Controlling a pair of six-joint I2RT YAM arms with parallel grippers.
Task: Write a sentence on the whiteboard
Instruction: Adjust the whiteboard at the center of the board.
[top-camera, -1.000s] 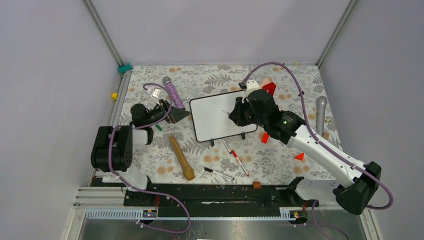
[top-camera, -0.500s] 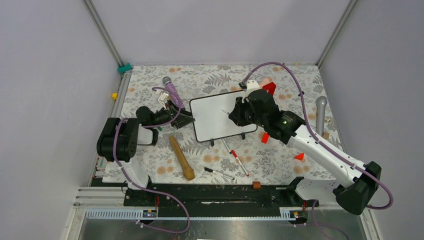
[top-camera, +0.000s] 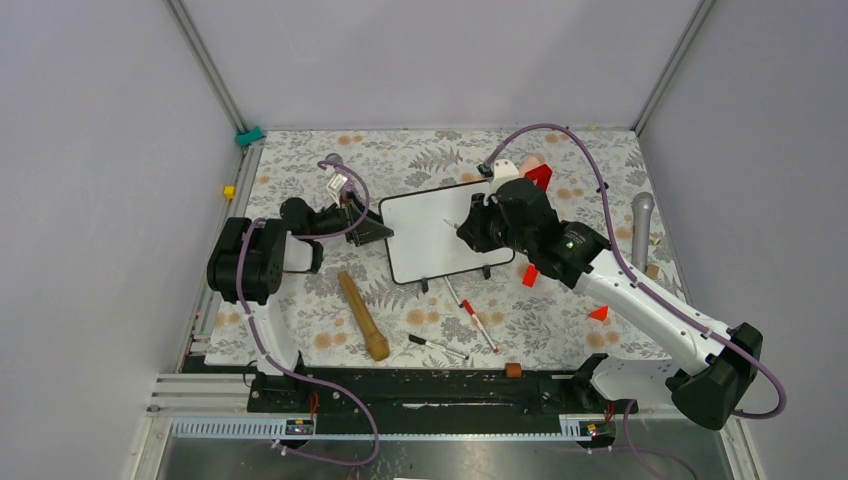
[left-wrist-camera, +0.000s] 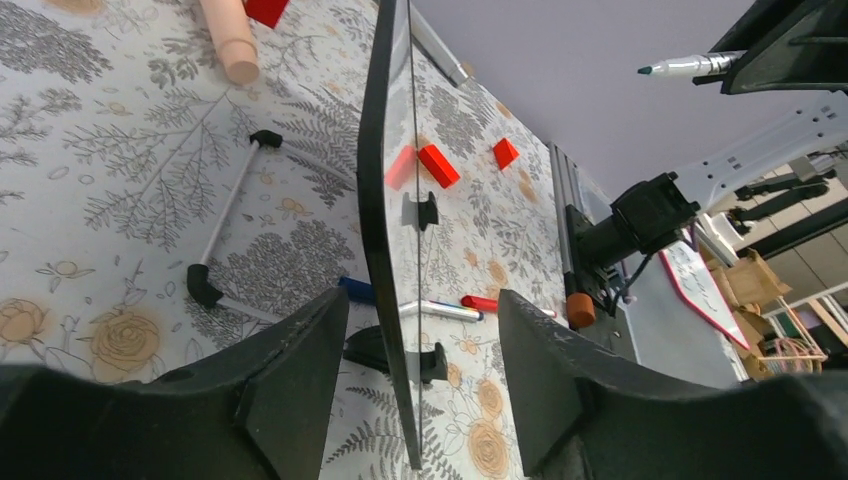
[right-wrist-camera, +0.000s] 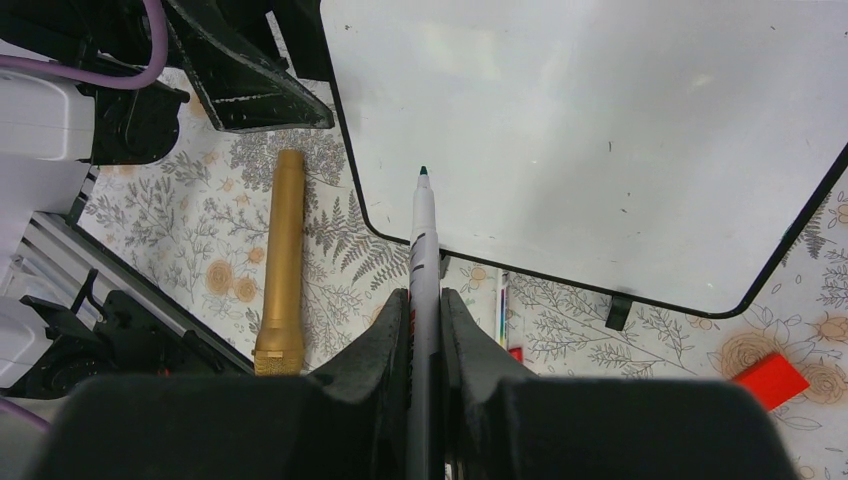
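The whiteboard (top-camera: 440, 235) stands on its feet in the middle of the floral tabletop (top-camera: 560, 330). The left gripper (top-camera: 375, 231) is open, straddling its left edge with gaps both sides. The right gripper (right-wrist-camera: 425, 310) clamps a green-tipped marker (right-wrist-camera: 424, 230), tip short of the board.

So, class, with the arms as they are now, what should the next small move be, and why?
Probably close the left gripper on the whiteboard's left edge to steady it. Its fingers straddle that edge with gaps either side, the board is blank, and the right gripper holds the marker, tip poised over the surface.
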